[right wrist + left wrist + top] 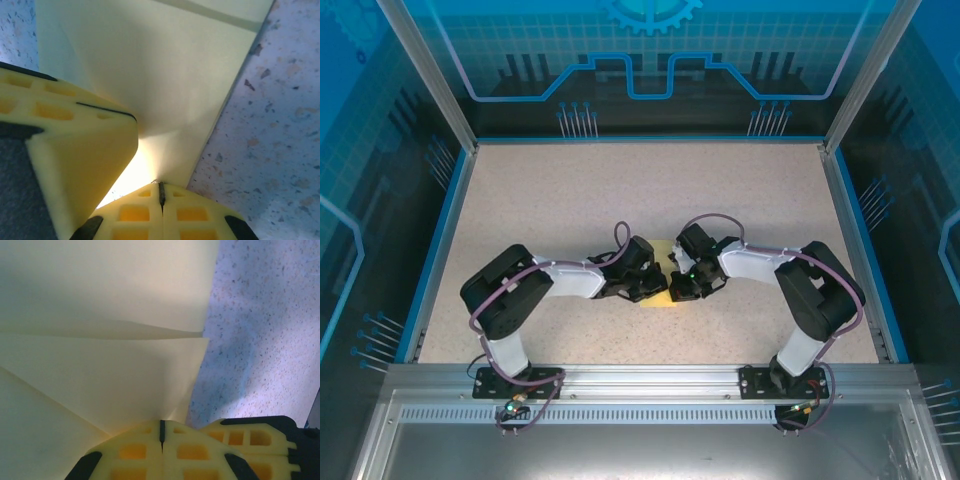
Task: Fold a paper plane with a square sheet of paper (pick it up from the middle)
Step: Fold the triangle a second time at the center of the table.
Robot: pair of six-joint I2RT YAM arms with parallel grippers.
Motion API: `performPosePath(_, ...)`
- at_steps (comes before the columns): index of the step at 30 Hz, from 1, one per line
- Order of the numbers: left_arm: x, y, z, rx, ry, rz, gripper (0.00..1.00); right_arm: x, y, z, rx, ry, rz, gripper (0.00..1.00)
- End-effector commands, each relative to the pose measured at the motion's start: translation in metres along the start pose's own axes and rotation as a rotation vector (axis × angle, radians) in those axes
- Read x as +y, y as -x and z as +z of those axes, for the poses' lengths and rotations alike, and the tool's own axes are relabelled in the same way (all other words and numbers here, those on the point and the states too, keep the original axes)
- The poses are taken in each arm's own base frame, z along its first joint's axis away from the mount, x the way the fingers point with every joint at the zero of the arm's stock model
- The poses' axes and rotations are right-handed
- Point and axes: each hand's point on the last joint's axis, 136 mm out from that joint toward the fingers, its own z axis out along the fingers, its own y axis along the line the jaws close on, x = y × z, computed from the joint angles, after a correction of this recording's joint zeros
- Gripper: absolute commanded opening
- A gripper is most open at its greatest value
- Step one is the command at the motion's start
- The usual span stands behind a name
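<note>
The pale yellow sheet of paper [663, 294] lies partly folded at the table's middle, mostly hidden between the two wrists. In the left wrist view the paper [100, 300] shows layered flaps with a crease, and one flap runs down into the tips of my left gripper [161, 427], which is shut on it. In the right wrist view the paper [165, 75] rises like a tent from my right gripper [161, 192], shut on its edge. The two grippers are side by side, nearly touching: left gripper [653, 287], right gripper [680, 284].
The speckled beige table [620, 190] stretches bare behind and to both sides of the arms. A blue rim [440, 240] and transparent walls bound it. The near edge carries the metal rail [640, 378] with both arm bases.
</note>
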Motion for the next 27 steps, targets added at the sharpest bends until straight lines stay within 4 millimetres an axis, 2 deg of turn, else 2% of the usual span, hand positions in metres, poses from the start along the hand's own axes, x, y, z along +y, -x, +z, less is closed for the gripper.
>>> performPosePath(1, 0.011, -0.021, 0.012, 0.050, 0.019, -0.007, 0.00, -0.021, -0.021, 0.011, 0.062, -0.072, 0.030, 0.00)
performPosePath(6, 0.039, -0.021, 0.012, 0.014, 0.092, -0.044, 0.00, -0.035, -0.030, 0.014, 0.083, -0.129, 0.043, 0.00)
performPosePath(10, 0.049, -0.013, 0.008, -0.028, 0.134, -0.044, 0.00, -0.054, -0.042, 0.018, 0.121, -0.217, 0.058, 0.00)
performPosePath(16, 0.058, 0.013, -0.006, -0.098, 0.139, -0.076, 0.00, -0.072, -0.050, 0.020, 0.169, -0.313, 0.098, 0.00)
performPosePath(22, 0.061, 0.041, -0.014, -0.141, 0.137, -0.075, 0.01, -0.076, -0.052, 0.022, 0.188, -0.341, 0.115, 0.00)
performPosePath(27, 0.079, 0.063, -0.023, -0.182, 0.153, -0.106, 0.01, -0.077, -0.051, 0.022, 0.188, -0.346, 0.114, 0.00)
